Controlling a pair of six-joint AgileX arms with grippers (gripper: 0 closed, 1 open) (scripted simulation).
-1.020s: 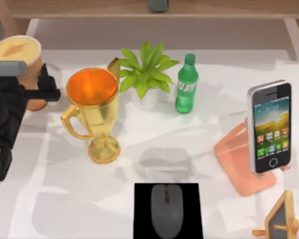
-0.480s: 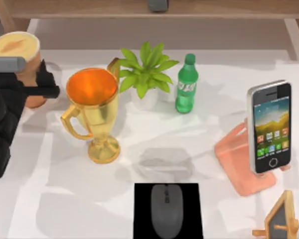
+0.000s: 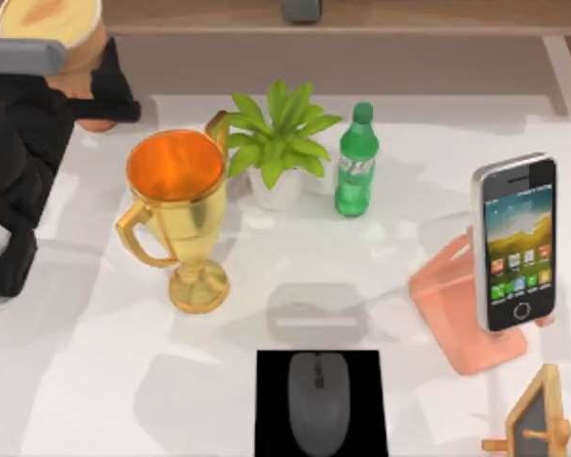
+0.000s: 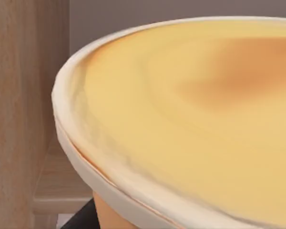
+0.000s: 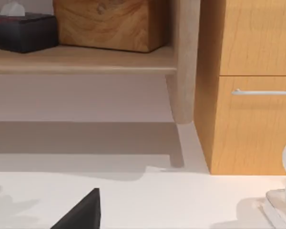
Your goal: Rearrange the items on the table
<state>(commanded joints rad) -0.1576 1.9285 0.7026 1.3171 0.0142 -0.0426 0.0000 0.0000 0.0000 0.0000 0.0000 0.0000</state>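
Several items lie spread across the white table (image 3: 124, 400). Nearest the front edge, the grey computer mouse (image 3: 318, 401) sits centred on a small black pad (image 3: 271, 381). At the front right corner stands a little wooden-framed chalkboard easel (image 3: 535, 421). Just behind it, on the right side, the silver-edged smartphone (image 3: 515, 243) leans upright on a salmon-pink stand (image 3: 452, 305), its icon screen facing up toward the overhead camera. Left of centre, the gold trophy (image 3: 178, 211) stands upright with its orange-lined bowl open. Behind it are a small potted plant (image 3: 279, 143) in a white pot and, just to the plant's right, the green bottle (image 3: 356, 162), both near the back of the table.

At the far left corner, the left gripper (image 3: 100, 95) pinches the tall orange cup (image 3: 62, 43), its black fingers (image 3: 119, 90) pressed against the cup's side below the cream lid (image 4: 190, 119). The left wrist view shows that lid close up, with the orange wall under its rim. The cup appears lifted off the table, at the top view's upper left edge.

The right wrist view looks across the tabletop to a wooden shelf (image 5: 81, 59) and cabinet (image 5: 252, 95); whether the right gripper's jaws are spread or together cannot be told.
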